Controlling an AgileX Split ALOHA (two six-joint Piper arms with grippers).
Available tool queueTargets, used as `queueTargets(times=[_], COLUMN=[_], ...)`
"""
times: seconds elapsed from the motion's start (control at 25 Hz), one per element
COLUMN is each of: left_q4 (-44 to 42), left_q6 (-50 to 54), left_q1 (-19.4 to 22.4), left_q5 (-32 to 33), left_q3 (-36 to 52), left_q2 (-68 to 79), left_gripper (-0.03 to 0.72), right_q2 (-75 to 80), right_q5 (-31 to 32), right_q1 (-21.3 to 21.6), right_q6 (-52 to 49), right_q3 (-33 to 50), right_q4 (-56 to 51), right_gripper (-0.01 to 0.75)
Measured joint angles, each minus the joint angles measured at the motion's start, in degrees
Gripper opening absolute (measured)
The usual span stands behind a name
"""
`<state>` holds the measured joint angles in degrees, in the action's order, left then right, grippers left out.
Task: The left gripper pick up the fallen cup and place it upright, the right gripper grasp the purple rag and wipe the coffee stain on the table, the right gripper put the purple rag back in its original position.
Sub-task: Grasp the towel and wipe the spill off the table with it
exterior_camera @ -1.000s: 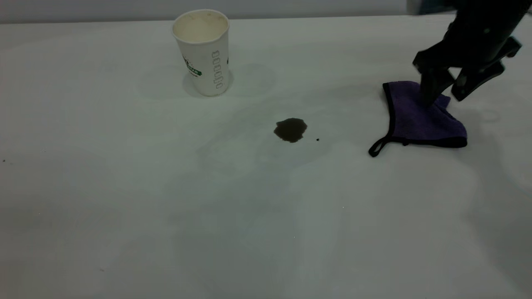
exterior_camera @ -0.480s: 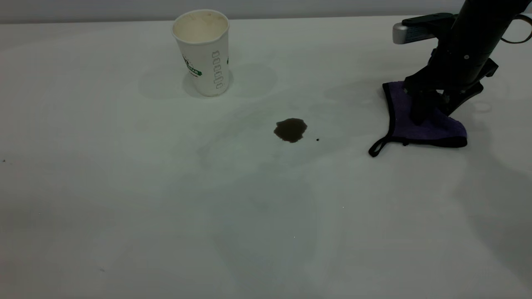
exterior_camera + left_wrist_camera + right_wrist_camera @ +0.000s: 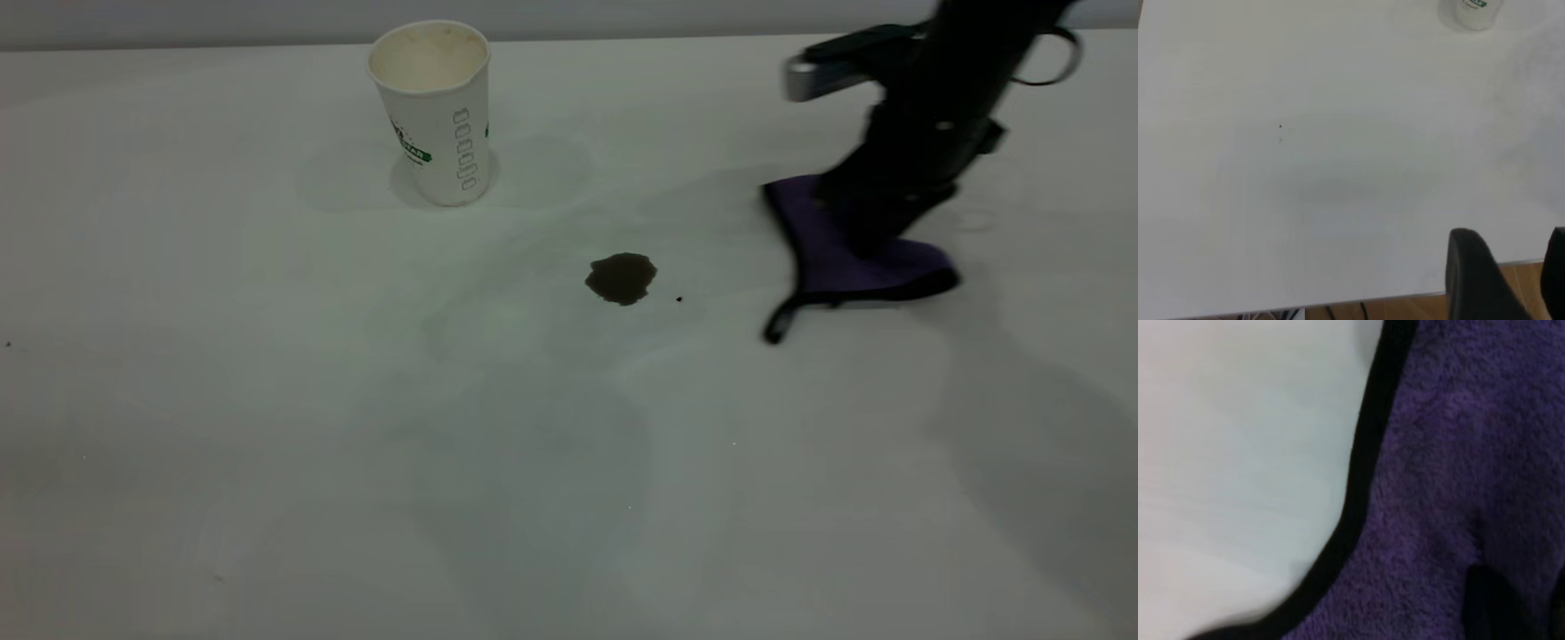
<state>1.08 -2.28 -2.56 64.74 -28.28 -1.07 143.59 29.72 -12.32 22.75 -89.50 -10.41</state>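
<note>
Since half a second ago the purple rag (image 3: 831,258) has slid toward the coffee stain (image 3: 621,277), dragged by the right gripper (image 3: 876,233), whose jaws look clamped on the cloth's far part. Stain lies to the rag's left, well apart, untouched; rag's loop trails on the stain side, so the wipe means carrying on leftward. Cup (image 3: 436,111) stands upright beyond the stain, nothing visible inside. Left gripper (image 3: 1508,277) parked off at the table (image 3: 267,400) edge, jaws apart, holding nothing.
</note>
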Motion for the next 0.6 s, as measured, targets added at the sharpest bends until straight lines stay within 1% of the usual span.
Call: queueTargets(times=[0.2,0.36,0.44,0.6], left_q4=[0.0,0.0,0.0,0.0], left_q6=[0.0,-0.1,-0.1,-0.1], left_q1=[0.0,0.0,0.0,0.0], left_q5=[0.0,0.0,0.0,0.0], left_q3=[0.0,0.0,0.0,0.0], left_q2=[0.0,0.0,0.0,0.0], left_gripper=[0.317,0.317,0.317,0.317], right_q2=[1.2,1.3,1.3,1.4], right_q5=[5.4,8.1,8.5,8.4], right_q1=[-7.6,-14.0,-16.8,-21.9], right_q6=[0.1,0.0,-0.2,-1.7], right_q3=[-6.3,-11.7,-13.6,-14.2], right_q4=[-3.8,-4.3,-4.5,-4.6], right_gripper=[0.088,0.088,0.088,0.088])
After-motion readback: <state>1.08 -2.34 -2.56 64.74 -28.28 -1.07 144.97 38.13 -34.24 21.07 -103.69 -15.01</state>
